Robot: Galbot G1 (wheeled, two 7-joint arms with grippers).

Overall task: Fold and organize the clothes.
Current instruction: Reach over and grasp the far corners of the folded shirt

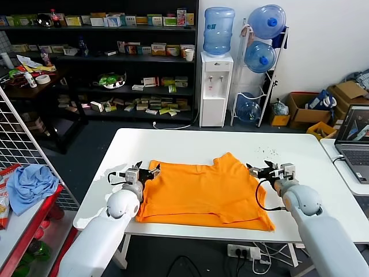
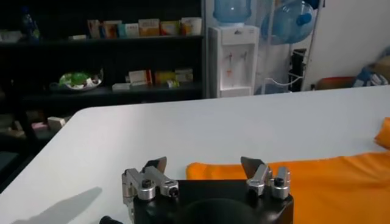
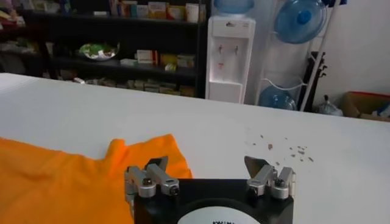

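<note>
a white table fills the middle of the head view, with a dark shelf unit far behind it, stocked with small boxes too small to read. right of the shelves stands a white water dispenser carrying a blue bottle, and beside it a rack holds three more blue bottles, the lowest in full view just above the table's far edge. far right on the floor, open cardboard boxes hold things that cannot be made out. a laptop sits on a second table at the right, cut off by the frame edge.

the orange t-shirt lies flat on the table's near half, partly folded, with its near edge close to the table's near edge and a corner peaking up at the far side.

at the far left a light blue cloth is heaped on a red stand, beside a white wire grid.

the left end effector hovers at the shirt's left edge, jaws spread and holding nothing. the right end effector sits at the shirt's right edge, also released and empty. small dark specks dot the table far of the right arm.
</note>
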